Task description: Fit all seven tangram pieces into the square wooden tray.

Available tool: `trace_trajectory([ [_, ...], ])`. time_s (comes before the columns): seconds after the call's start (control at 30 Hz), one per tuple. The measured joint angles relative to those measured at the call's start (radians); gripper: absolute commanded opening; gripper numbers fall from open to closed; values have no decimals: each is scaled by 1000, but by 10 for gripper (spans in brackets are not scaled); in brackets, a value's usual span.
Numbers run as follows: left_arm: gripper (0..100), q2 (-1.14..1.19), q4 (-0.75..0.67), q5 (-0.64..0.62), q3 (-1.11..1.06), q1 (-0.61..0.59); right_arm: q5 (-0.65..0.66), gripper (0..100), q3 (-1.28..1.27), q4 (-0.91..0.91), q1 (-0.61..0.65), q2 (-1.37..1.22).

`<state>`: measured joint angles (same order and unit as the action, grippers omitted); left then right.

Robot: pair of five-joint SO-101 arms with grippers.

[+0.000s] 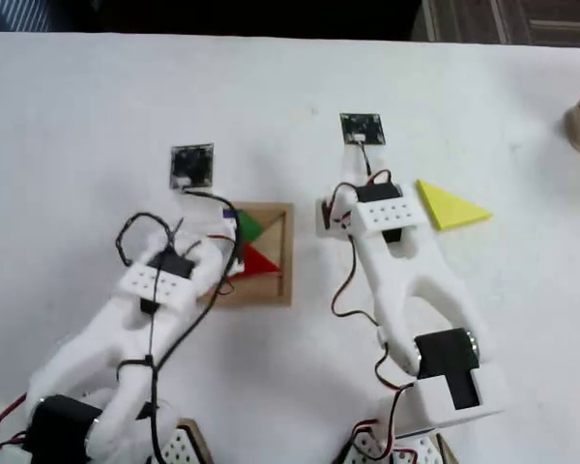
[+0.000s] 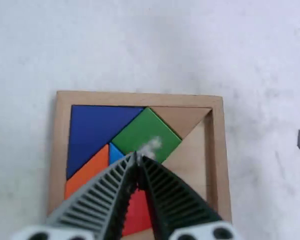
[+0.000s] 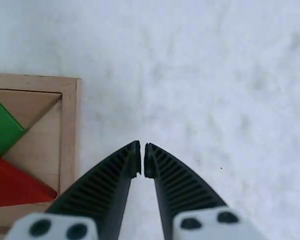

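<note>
Six coloured pieces in the square wooden tray (image 2: 140, 96), one outside; both jaw pairs pressed together, holding nothing.
In tray: one blue triangle (image 2: 97, 127), one green square (image 2: 147, 131), one orange piece (image 2: 87, 172), one small light-blue triangle (image 2: 115, 155), one small brown triangle, one red triangle (image 2: 137, 210); one yellow triangle (image 1: 449, 206) lies on the table (image 1: 77, 116), well apart; left gripper (image 2: 138, 159) hangs over the tray, tips at the green square's corner; right gripper (image 3: 142, 160) angles down over table just beside the tray's rim, between tray and yellow triangle.

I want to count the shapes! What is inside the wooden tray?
A big blue triangle, green square, orange piece, small blue piece, small brown piece and red piece. The left pincer hides part of the tray.
</note>
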<state>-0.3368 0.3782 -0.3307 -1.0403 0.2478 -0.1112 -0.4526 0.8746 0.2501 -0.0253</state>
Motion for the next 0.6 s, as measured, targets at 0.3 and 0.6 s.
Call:
trace_trajectory([
  [0.3,23,12,14,86,-8,61,0,18,0,0,-2,0],
  [0.6,23,15,-54,54,3,-98,0,18,0,-20,-2,0],
])
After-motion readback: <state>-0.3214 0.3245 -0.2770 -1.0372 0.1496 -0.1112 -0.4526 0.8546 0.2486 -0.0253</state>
